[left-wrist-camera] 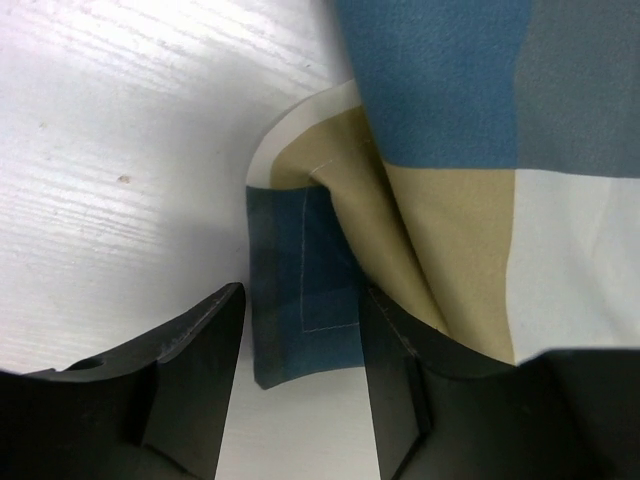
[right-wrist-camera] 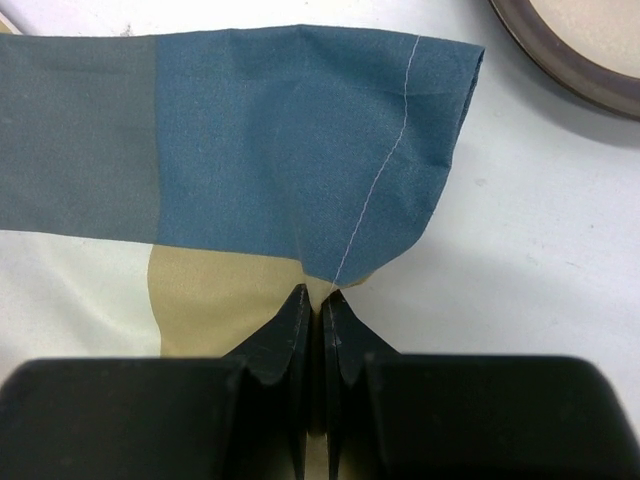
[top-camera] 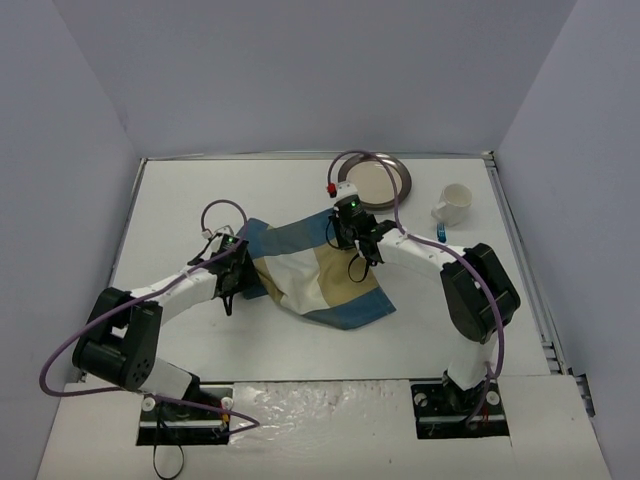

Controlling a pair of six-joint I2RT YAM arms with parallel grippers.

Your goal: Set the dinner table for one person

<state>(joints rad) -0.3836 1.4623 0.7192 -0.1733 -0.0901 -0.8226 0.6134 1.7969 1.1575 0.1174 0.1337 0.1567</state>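
While my right gripper is clamped on the hem of the blue, tan and white striped cloth placemat, my left gripper stands apart astride its folded corner. I should pinch that corner deeply, then draw both outward, flattening it on the matte-white tabletop beneath them. Beyond the right gripper I count one round brown-rimmed plate and one white mug.

No text, label, brand name, number or sign could be read on anything in the three views.
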